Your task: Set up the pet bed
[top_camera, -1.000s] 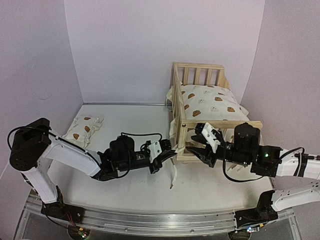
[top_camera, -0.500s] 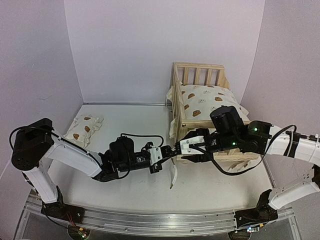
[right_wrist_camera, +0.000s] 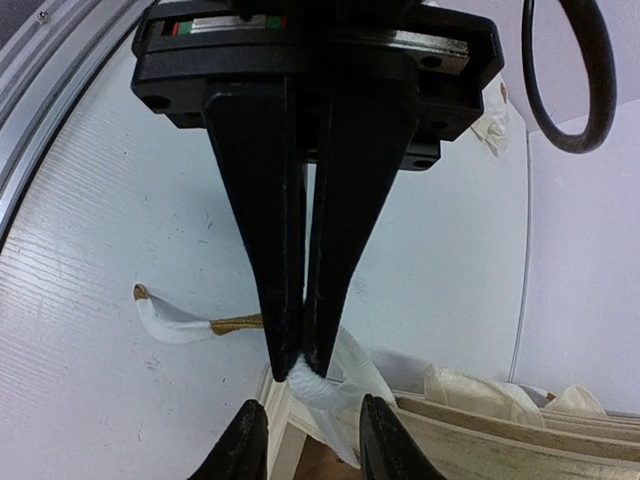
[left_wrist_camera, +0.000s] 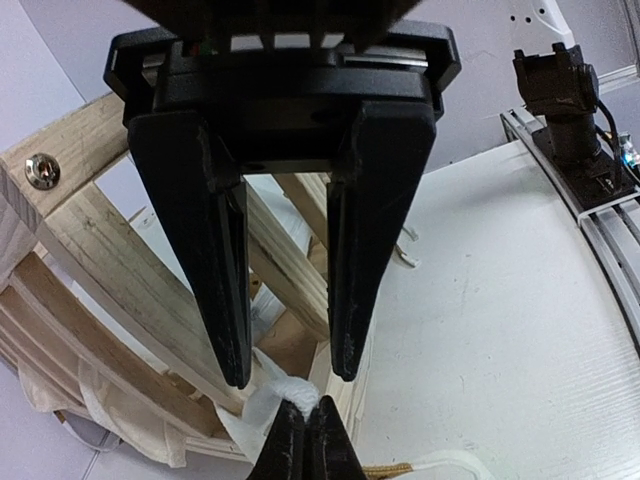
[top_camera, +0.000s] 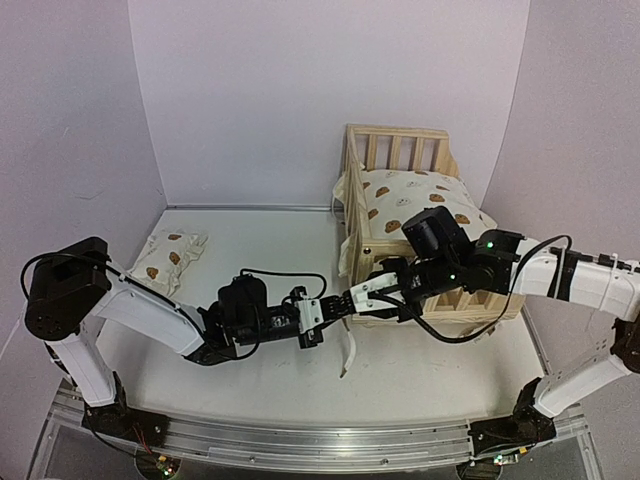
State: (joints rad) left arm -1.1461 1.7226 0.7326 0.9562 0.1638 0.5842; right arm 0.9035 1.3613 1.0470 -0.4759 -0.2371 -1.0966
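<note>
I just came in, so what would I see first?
The left gripper and right gripper meet tip to tip at the near corner of the pine pet bed, the left pinching a white cushion tie. A small matching pillow lies alone at the far left.

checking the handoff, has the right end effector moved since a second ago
Yes. The right end effector has swung left past the pet bed frame's near corner post, meeting the left end effector at the cushion tie.

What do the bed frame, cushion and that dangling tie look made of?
Bed frame: pale, unfinished-looking wood with visible grain.
Cushion: soft cream printed fabric, probably cotton; puffy.
Tie: white woven fabric strip, limp and creased.
</note>
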